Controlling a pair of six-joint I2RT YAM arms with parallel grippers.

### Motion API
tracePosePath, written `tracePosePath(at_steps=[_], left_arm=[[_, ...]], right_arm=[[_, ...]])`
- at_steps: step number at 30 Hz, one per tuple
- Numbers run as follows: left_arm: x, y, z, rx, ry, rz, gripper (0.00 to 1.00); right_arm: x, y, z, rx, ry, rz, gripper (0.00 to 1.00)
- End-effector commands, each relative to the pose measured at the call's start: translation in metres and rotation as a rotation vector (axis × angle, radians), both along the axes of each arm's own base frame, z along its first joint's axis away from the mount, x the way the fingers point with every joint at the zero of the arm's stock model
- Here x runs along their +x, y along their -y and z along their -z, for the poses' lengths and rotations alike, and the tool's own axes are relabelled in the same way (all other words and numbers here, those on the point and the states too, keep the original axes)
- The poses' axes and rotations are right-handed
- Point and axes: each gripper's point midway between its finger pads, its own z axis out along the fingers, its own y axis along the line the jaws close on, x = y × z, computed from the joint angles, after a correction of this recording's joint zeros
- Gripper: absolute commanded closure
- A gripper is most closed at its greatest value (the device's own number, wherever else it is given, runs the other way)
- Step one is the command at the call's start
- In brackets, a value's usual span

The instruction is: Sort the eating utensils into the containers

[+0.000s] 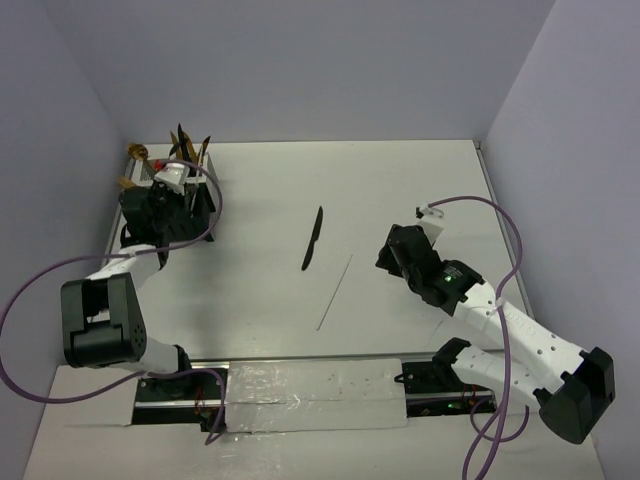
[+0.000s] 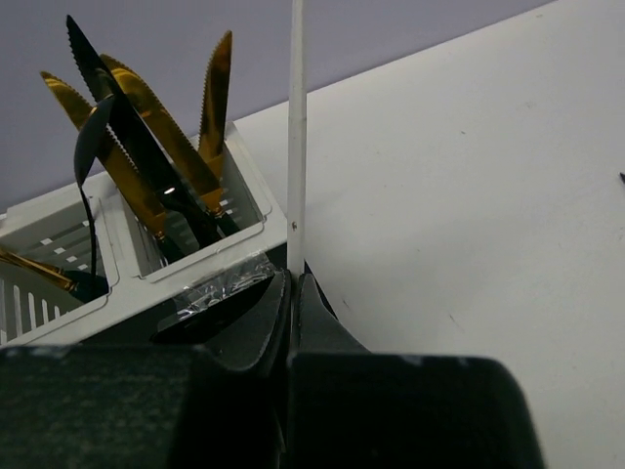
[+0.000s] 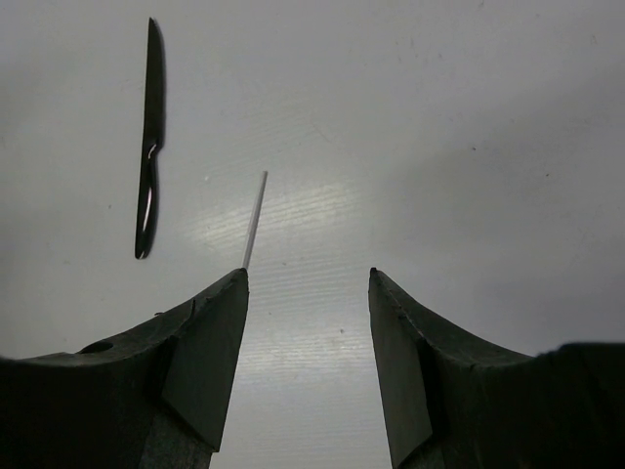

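Observation:
The cutlery caddy [image 1: 200, 210] stands at the table's far left; in the left wrist view its pale compartments [image 2: 249, 191] hold several gold serrated knives [image 2: 146, 127] and dark utensils, blades up. My left gripper [image 1: 168, 192] hovers at the caddy, shut [image 2: 291, 276] on a thin white stick [image 2: 296, 127] that rises from between its fingertips. One all-dark utensil [image 1: 313, 238] lies on the table's middle, also in the right wrist view [image 3: 148, 147]. My right gripper [image 1: 393, 255] is open and empty [image 3: 308, 278] above the table, to the right of that utensil.
Another thin white stick [image 1: 335, 290] lies on the table just right of the dark utensil; its end shows past my right gripper's left fingertip [image 3: 254, 215]. Side walls close the table left and right. A taped strip [image 1: 315, 395] runs along the near edge.

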Motion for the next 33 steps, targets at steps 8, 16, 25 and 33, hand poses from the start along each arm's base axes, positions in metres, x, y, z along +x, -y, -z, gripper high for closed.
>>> tracePosePath(at_steps=[8, 16, 25, 33], left_arm=[[-0.005, 0.014, -0.019, 0.089, 0.023, 0.174, 0.27], [0.026, 0.024, -0.126, -0.114, -0.048, 0.097, 0.16], [-0.065, 0.193, -0.008, 0.294, -0.576, 0.338, 0.2], [-0.086, 0.253, 0.088, 0.33, -0.783, 0.239, 0.18]], right_arm=[[0.006, -0.001, -0.018, 0.025, 0.047, 0.015, 0.4], [0.008, -0.007, -0.011, 0.029, 0.032, -0.003, 0.4], [0.013, -0.017, -0.006, 0.04, 0.021, -0.024, 0.4], [0.01, -0.016, -0.002, 0.035, 0.006, -0.029, 0.4]])
